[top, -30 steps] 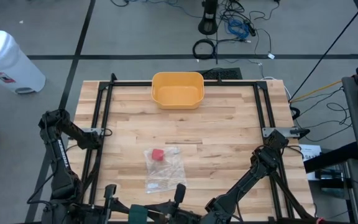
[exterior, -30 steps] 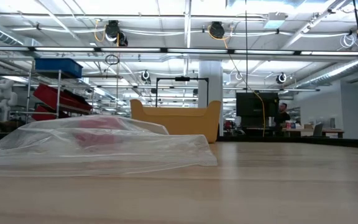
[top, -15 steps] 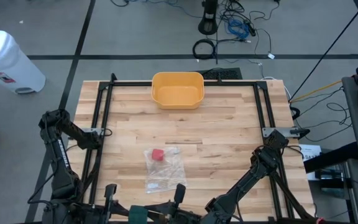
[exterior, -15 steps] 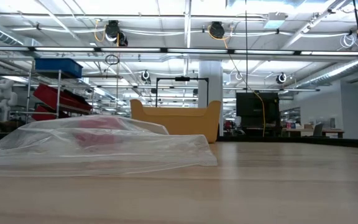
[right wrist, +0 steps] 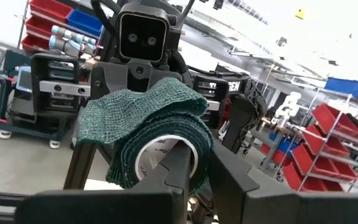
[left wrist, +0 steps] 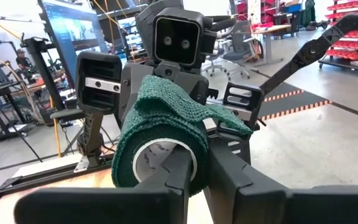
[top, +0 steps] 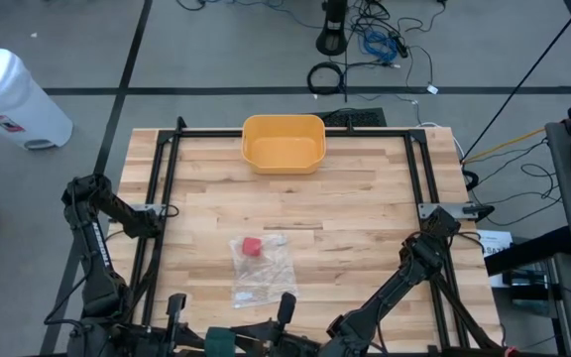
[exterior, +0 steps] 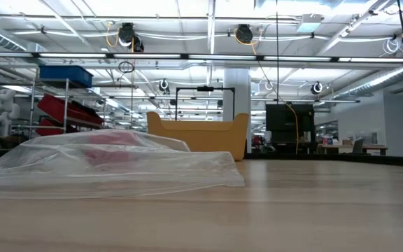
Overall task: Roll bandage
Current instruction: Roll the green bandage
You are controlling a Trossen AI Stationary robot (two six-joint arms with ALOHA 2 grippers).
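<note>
Right now I am holding the green bandage roll (left wrist: 160, 155) between both arms, low at the bottom edge of the high view, just off the near rim of the wooden surface (top: 365, 198). My left end effector (left wrist: 197, 168) is clenching on the roll's wall, one finger reaching into the white core and the other pressing outside. My right end effector (right wrist: 197, 165) is gripping the same roll from the opposite end in the same way. The two are facing each other, so the core's long axis is running straight from one to the other, and neither arm is nearer. A loose tail (left wrist: 188, 109) of bandage is draping over the top. I am judging that winding it depends on turning about that shared axis.
</note>
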